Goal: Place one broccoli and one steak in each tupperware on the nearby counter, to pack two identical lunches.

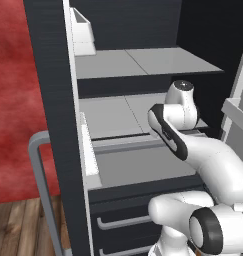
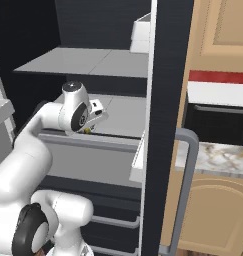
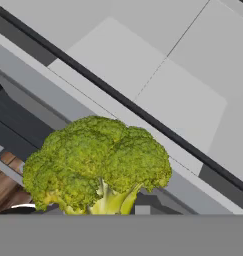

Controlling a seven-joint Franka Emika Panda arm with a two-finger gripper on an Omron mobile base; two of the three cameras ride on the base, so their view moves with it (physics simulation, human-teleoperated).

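Note:
A green broccoli with a pale stalk sits right in front of the hand camera, held over the front edge of a grey fridge shelf. My gripper is shut on the broccoli's stalk, and one dark fingertip shows beside it. In the right base view the gripper hangs at the front of the middle shelf, with a speck of green under it. A strip of the marble counter shows to the right, past the fridge door. The tupperware and the steak are out of view.
The open fridge has grey shelves and dark drawers below. A white box is fixed to the inside of the open door. The dark fridge door, with its grey handle, stands between the arm and the wooden cabinets.

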